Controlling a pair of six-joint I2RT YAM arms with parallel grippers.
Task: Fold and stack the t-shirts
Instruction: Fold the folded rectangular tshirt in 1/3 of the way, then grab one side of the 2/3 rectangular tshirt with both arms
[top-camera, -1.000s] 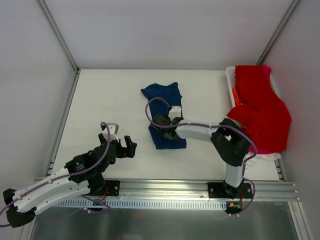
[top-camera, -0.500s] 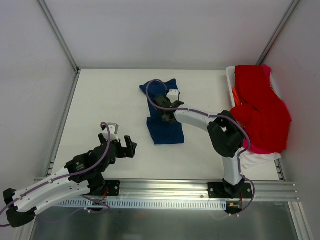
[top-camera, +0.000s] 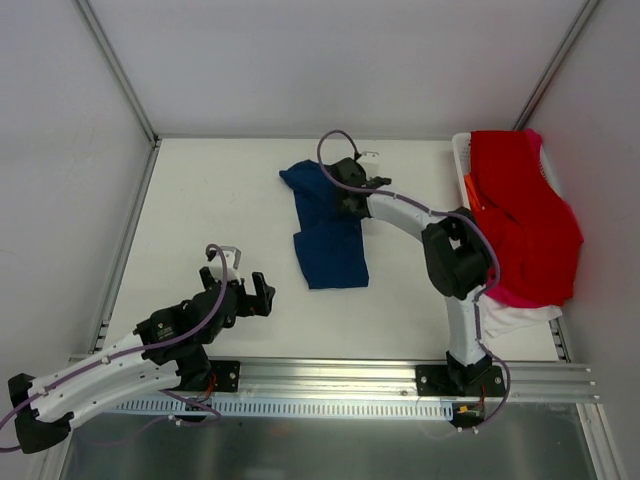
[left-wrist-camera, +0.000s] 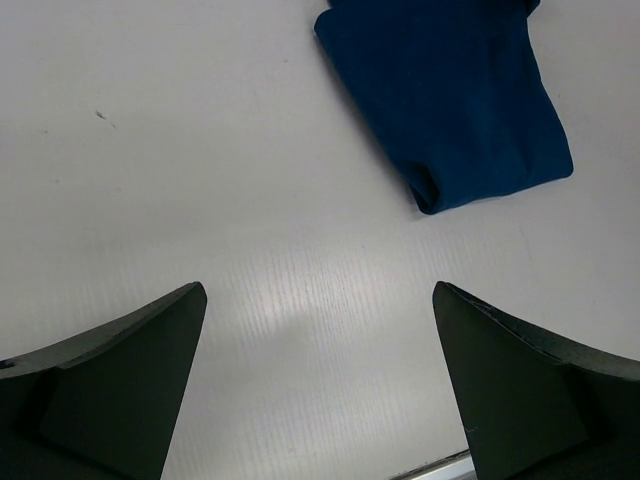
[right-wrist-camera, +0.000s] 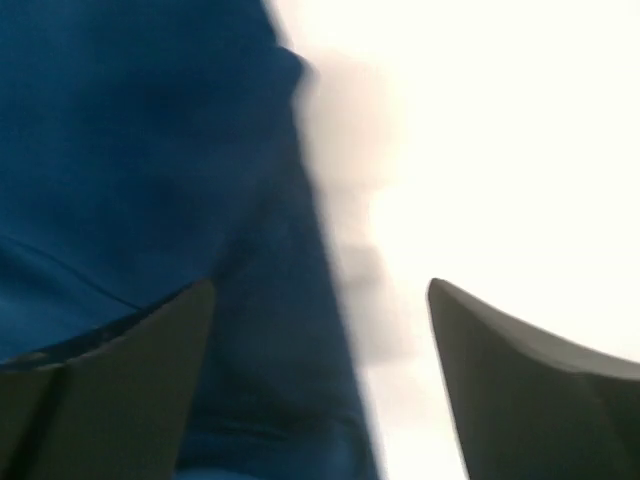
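On bench (top-camera: 200, 200): navy t-shirt (top-camera: 328, 235), partly folded, mid-surface. Right gripper (right-wrist-camera: 322, 290) over its far right edge, jaws open, nothing held. Left gripper (left-wrist-camera: 318, 300) near-left of the shirt, apart from it, jaws open, empty. Red t-shirt (top-camera: 520, 215) drapes the basket (top-camera: 461, 160) to its right.

right claw (top-camera: 350, 203): moved along navy t-shirt (top-camera: 332, 245), near half to far edge
navy t-shirt: near hem drawn slightly farther back

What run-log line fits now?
left end effector: open, empty | right end effector: open, above navy t-shirt | red t-shirt: draped on basket
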